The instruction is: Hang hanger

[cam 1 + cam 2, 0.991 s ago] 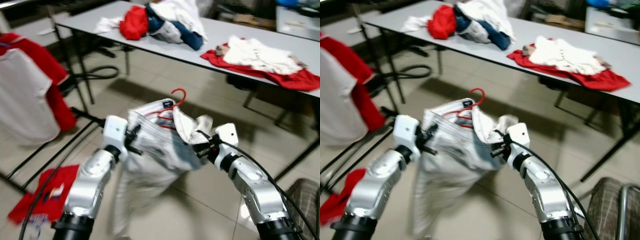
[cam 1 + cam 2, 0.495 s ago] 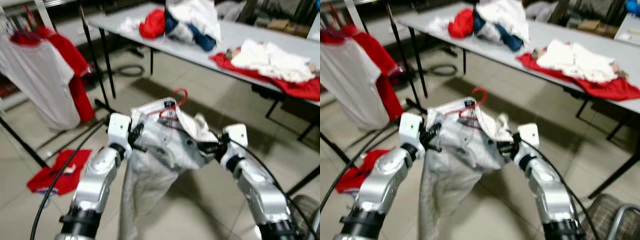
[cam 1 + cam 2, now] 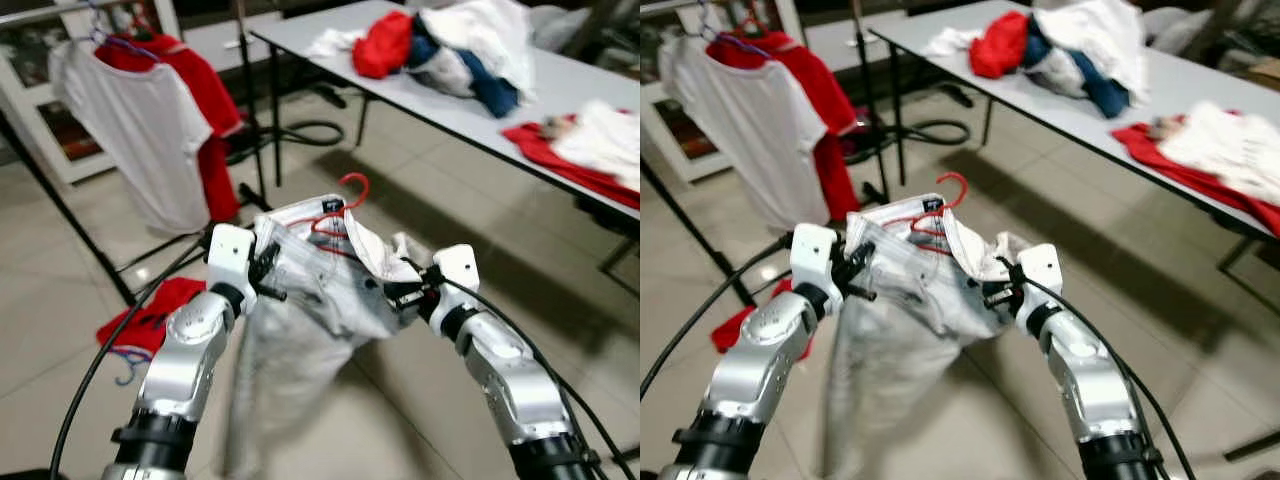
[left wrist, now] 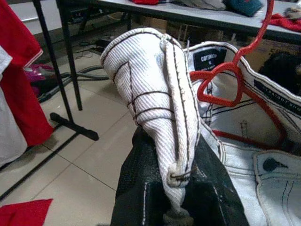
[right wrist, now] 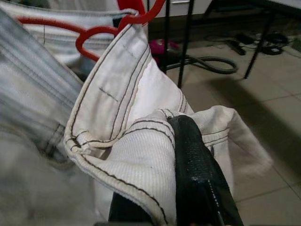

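A pair of pale grey jeans [image 3: 320, 300] hangs on a red hanger [image 3: 345, 205], its hook [image 3: 952, 186] sticking up above the waistband. I hold the jeans in front of me between both arms. My left gripper [image 3: 272, 282] is shut on the left end of the waistband [image 4: 164, 117]. My right gripper [image 3: 392, 294] is shut on the right end, where a black finger [image 5: 195, 165] presses into the folded cloth [image 5: 136, 160]. The legs of the jeans dangle toward the floor. The clothes rack [image 3: 60, 210] stands to the left.
A white T-shirt [image 3: 135, 135] and a red shirt [image 3: 200, 110] hang on the rack. A red garment [image 3: 150, 312] lies on the tiles beneath it. A grey table [image 3: 600, 95] with piles of clothes runs along the right. A black hose [image 3: 310, 130] coils under it.
The whole view has swung left, so the rack and its shirts now stand fuller in view. Both grippers still hold the jeans the same way.
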